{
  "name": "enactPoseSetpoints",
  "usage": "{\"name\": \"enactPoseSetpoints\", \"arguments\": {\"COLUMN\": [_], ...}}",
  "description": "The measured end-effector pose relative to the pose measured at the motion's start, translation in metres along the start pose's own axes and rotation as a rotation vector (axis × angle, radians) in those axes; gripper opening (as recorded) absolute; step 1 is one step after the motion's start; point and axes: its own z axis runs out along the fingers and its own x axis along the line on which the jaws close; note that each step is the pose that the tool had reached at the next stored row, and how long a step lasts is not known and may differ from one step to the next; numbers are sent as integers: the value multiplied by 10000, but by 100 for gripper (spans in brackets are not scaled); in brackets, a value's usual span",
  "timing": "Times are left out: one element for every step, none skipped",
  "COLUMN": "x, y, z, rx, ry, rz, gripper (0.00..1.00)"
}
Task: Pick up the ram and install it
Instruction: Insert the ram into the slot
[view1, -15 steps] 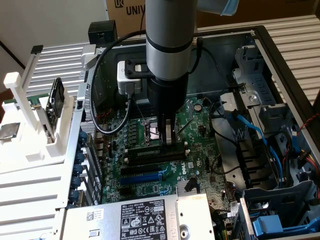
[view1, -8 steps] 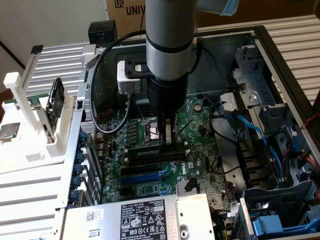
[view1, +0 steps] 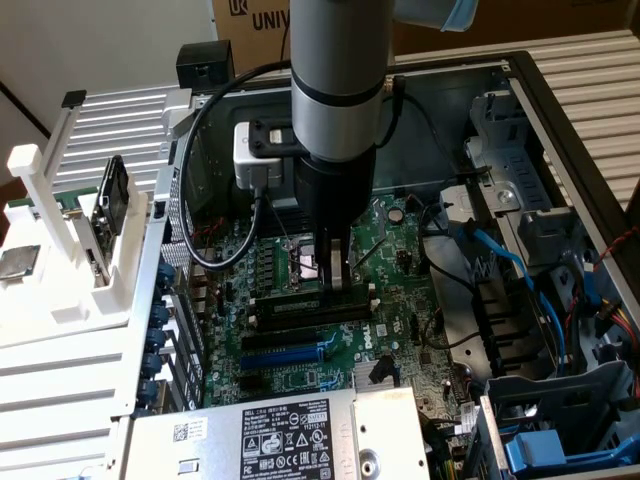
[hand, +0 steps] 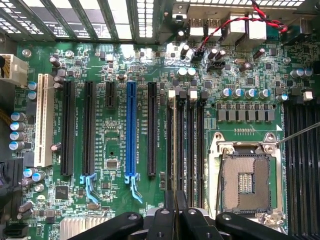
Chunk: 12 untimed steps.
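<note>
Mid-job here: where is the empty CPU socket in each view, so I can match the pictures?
Exterior view: the CPU socket sits just to the exterior view's left of the claw.
Wrist view: the CPU socket lies between two banks of black memory slots.
Shared landmark: the blue expansion slot.

An open case (view1: 450, 90) holds a green motherboard (view1: 290, 345) flat on its floor. On the motherboard sit an uncovered CPU socket (hand: 247, 175), a bank of black memory slots (hand: 185, 140) just beside it, a blue slot (hand: 131, 130) between black slots (hand: 151, 130), and a white slot (hand: 42, 120) near one edge. A labelled power supply (view1: 290, 430) and blue cables (view1: 505, 265) also rest in the case. On the exterior view's left, beside the case, a white rack (view1: 60, 330) carries a small silver chip (view1: 20, 262) and an upright black-framed board (view1: 108, 200).
</note>
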Motion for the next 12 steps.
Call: {"name": "enactPoseSetpoints", "arguments": {"x": [0,-1,-1,-1,-1,-1,-3,-8,-10,-10,-10,-10], "y": [0,0,0,0,0,0,0,0,0,0,0,0], "z": [1,2,2,2,2,2,3,4,5,5,5,5], "rx": [0,0,0,0,0,0,1,0,1,1,1,0], "ry": [0,-1,0,0,-1,-1,-1,-1,0,1,2,3], "rz": [-2,-3,-3,-3,-4,-6,-10,-13,-18,-20,-21,-22], "gripper": [12,12,12,12,12,12,12,12,12,12,12,12]}}
